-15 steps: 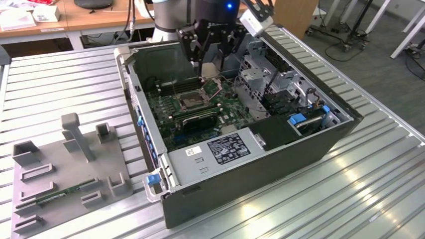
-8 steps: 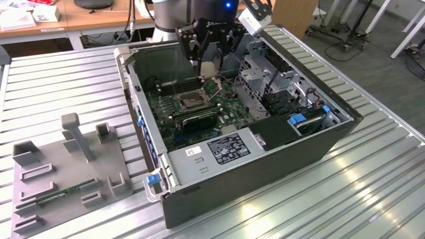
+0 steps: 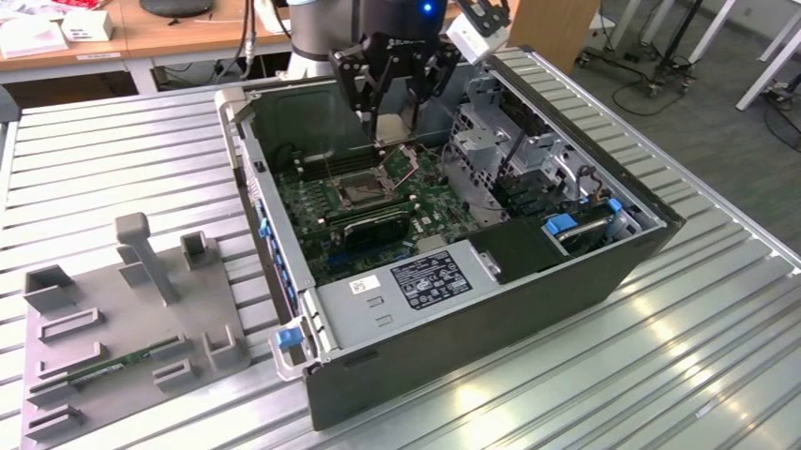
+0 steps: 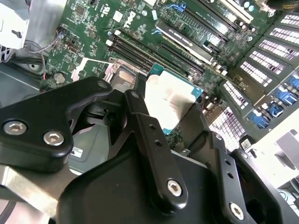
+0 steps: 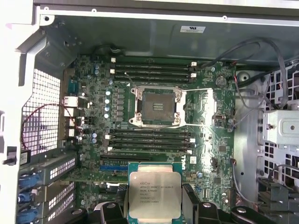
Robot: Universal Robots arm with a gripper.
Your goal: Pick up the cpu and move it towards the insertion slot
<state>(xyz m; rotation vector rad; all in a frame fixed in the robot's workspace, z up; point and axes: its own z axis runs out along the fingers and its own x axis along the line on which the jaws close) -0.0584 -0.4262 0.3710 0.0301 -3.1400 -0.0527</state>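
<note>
The cpu [image 5: 154,195], a flat square chip with a silvery top, sits between my gripper's [image 5: 154,207] two black fingers [image 5: 188,201], and the gripper is shut on its edges. In the second wrist view the cpu [image 4: 169,99] hangs tilted above the green motherboard. The insertion slot [image 5: 156,106], a square socket with a dark centre and a silvery frame, lies uncovered on the board some way from the chip. In the exterior view my gripper [image 3: 393,117] hovers inside the open computer case, above and behind the insertion slot [image 3: 355,190].
The case walls [image 3: 257,178] enclose the board. A drive cage [image 3: 501,141] and a power supply [image 3: 419,277] stand at the exterior view's right and front. Long black memory slots [image 5: 152,140] flank the socket. A grey fixture plate [image 3: 126,319] holds a green memory stick [image 3: 126,361].
</note>
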